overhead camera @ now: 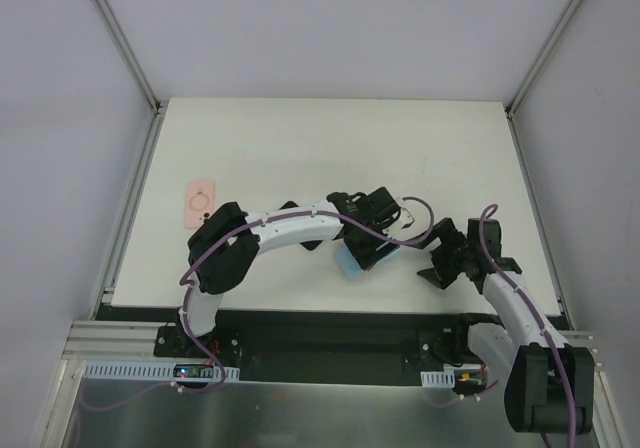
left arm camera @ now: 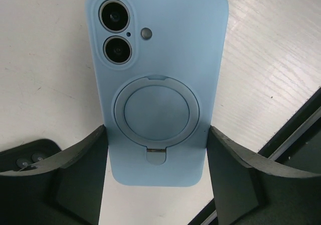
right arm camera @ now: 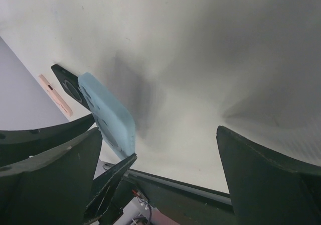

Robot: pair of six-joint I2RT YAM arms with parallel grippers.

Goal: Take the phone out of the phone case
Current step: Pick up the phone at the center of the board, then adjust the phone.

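The left gripper (left arm camera: 156,134), partway open, pinches one blue phone case (left arm camera: 165,39) by both sides near 6 o'clock on the table (overhead camera: 330,148), with one phone (left arm camera: 115,16) inside. The right gripper (right arm camera: 158,132), at its 3 o'clock, is wide open and empty; one pink case (overhead camera: 199,204) lies at 9 o'clock

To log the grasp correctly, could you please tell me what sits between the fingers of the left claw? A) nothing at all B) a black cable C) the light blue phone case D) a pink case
C: in the left wrist view the light blue phone case shows its back and ring stand, with the left claw and its fingers pressed against both side edges.
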